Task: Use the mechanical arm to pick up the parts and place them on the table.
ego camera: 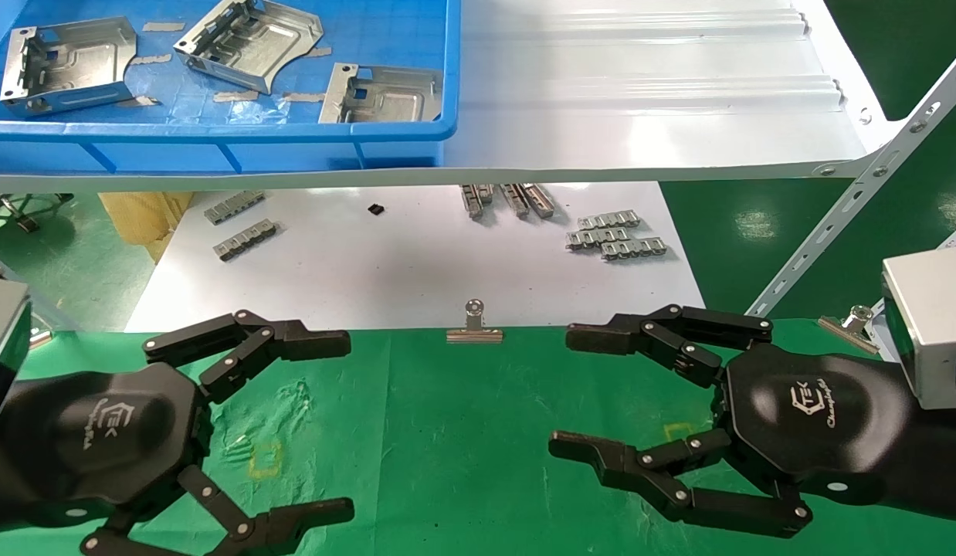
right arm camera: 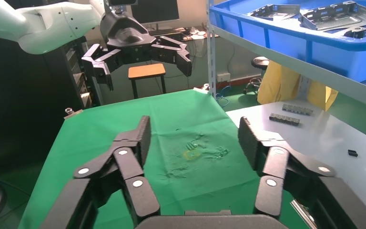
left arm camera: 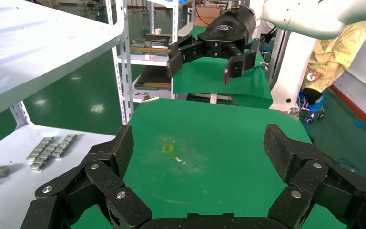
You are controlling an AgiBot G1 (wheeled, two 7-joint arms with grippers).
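Three parts (ego camera: 69, 66) are seen in the blue tray (ego camera: 215, 131) on the upper shelf, well above the green desk (ego camera: 447, 432). The left claw (ego camera: 347, 421) hovers over the desk with fingers spread wide and nothing held; the right claw (ego camera: 559, 390) is likewise apart and empty. The parts are judged light, stiff and slippery, with sharp folded edges. A raised folded edge would best be pinched.

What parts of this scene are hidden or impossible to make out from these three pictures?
- Blue tray, head view: its far end is cut off by the top edge, so more parts may lie unseen.
- Link strips, head view: partly hidden under the white shelf.
- Small black item on the white sheet: too small to identify.
- Left gripper, head view: its arm is cut off by the frame edge.
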